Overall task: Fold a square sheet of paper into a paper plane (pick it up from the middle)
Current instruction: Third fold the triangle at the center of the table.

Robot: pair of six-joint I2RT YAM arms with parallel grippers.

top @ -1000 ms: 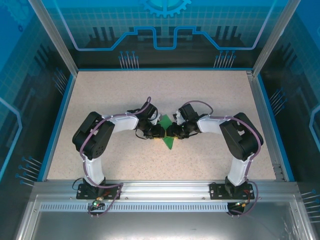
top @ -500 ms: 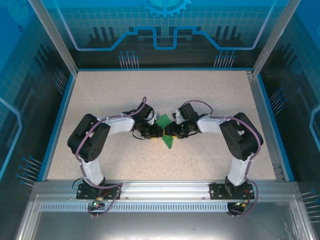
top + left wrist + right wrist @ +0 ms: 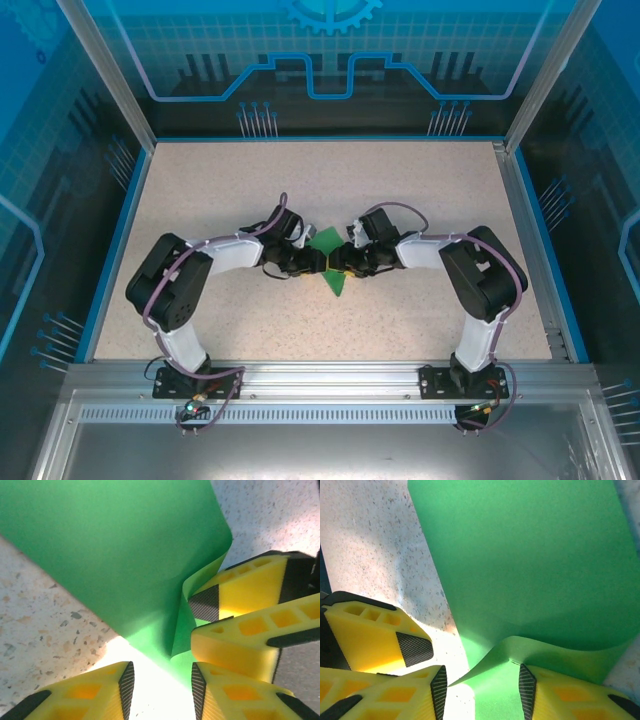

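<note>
Looking at a creased green sheet of paper (image 3: 337,284) lying mid-table (image 3: 420,190), narrow end toward 6 o'clock. Got the left gripper (image 3: 160,687) reaching in from 9 and the right gripper (image 3: 482,690) from 3, nose to nose. Both loosened, only the right jaws parted around a raised fold, not pinching.

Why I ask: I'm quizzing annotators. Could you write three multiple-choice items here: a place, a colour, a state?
1. The green paper lies: A in the middle of the table, B at its far edge, C at its left edge.
2. The tool fingers are: A red, B yellow, C white.
3. The paper is: A flat, B torn apart, C bent into a raised fold.
Answers: A, the top view shows it central; B, both wrist views show yellow; C, its edge curves upward there.
</note>
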